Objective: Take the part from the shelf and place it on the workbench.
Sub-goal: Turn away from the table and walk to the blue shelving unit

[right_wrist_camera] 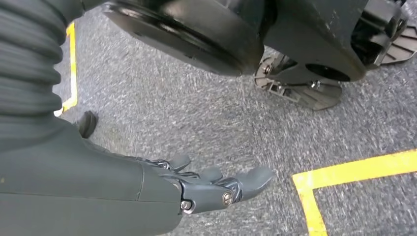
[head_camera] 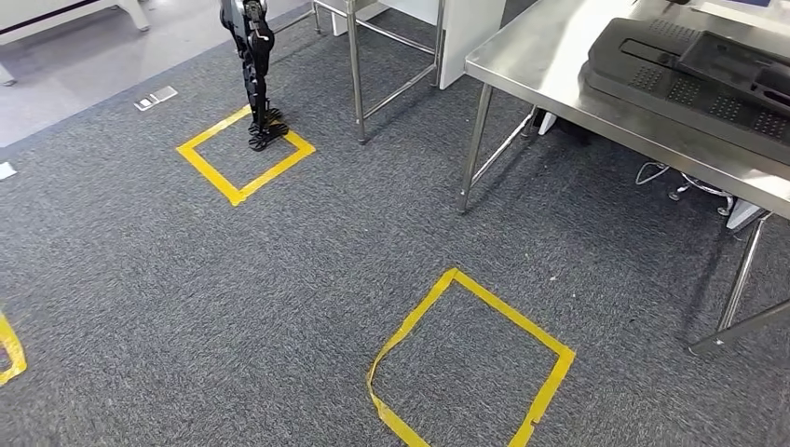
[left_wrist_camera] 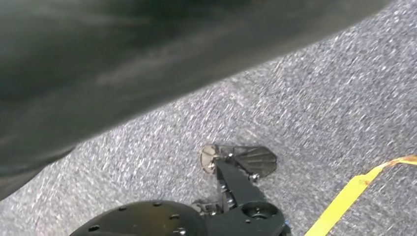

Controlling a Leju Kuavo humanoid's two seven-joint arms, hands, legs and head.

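A steel workbench [head_camera: 540, 65] stands at the right of the head view. On it lies a large black moulded part [head_camera: 671, 84] with ribbed panels. In the right wrist view my right hand [right_wrist_camera: 216, 184] hangs above the grey carpet, fingers stretched out and holding nothing. In the left wrist view my left hand [left_wrist_camera: 123, 64] is a dark blur close to the lens, and how its fingers lie is unclear.
A yellow tape square [head_camera: 512, 312] marks the carpet just ahead, and a second one [head_camera: 207, 175] lies farther left. Another robot's black legs [head_camera: 256, 65] stand at that far square. A metal frame [head_camera: 357, 84] and the workbench legs [head_camera: 473, 149] rise behind.
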